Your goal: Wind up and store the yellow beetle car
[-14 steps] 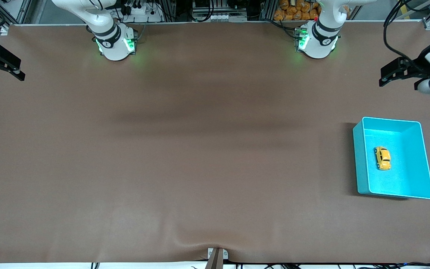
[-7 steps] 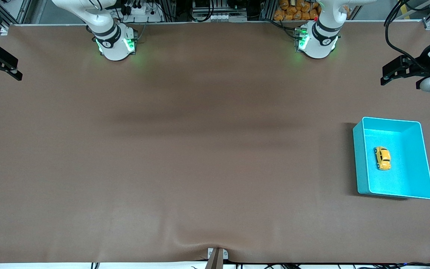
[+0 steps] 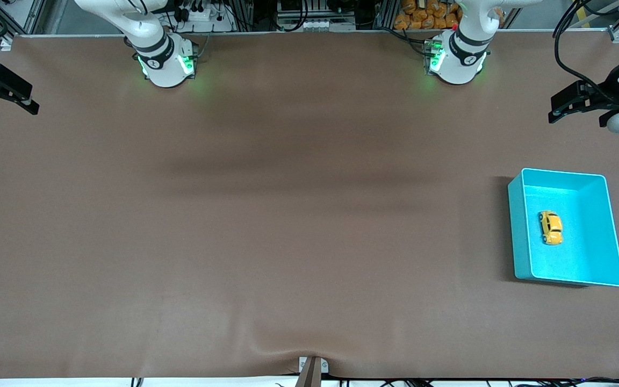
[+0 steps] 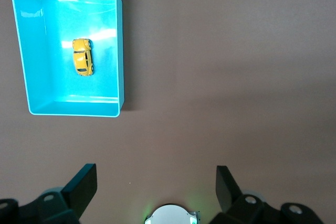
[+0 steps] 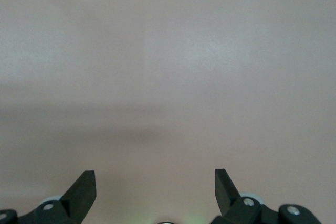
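We see only small shifts at the table's ends: the left gripper [image 3: 556, 110] now sits slightly closer to the edge and a touch higher in the front view than a second ago, while the right gripper [image 3: 33, 105] wavers, ending near where it started.
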`<state>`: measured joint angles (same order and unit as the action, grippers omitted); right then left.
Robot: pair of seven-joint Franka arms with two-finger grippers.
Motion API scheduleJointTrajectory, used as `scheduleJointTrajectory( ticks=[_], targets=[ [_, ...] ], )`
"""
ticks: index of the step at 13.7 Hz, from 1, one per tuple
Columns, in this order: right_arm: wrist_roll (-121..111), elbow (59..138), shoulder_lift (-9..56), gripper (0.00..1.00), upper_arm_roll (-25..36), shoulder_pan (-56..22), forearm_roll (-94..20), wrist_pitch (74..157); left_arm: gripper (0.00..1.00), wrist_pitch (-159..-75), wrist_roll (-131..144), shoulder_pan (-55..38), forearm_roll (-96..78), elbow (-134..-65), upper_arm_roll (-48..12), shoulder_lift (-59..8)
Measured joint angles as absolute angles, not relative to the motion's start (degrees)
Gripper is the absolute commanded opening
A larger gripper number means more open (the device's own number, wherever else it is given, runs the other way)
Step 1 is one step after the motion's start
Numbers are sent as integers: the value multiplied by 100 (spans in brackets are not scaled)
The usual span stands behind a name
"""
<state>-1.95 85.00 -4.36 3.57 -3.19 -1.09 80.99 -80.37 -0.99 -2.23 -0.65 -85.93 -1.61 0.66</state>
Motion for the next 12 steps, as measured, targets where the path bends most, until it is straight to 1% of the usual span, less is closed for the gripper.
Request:
scheduleJointTrajectory(
  ticks=[7,12],
  targets=[
    [-165,8517,-403,100,369,-313,-109,8096,100,-8033,-97,-223,-65,-8593,-172,66],
    [-161,8806,-368,100,390,-310,-109,8196,100,-8030,-97,-224,-65,-8593,-179,66]
  ],
)
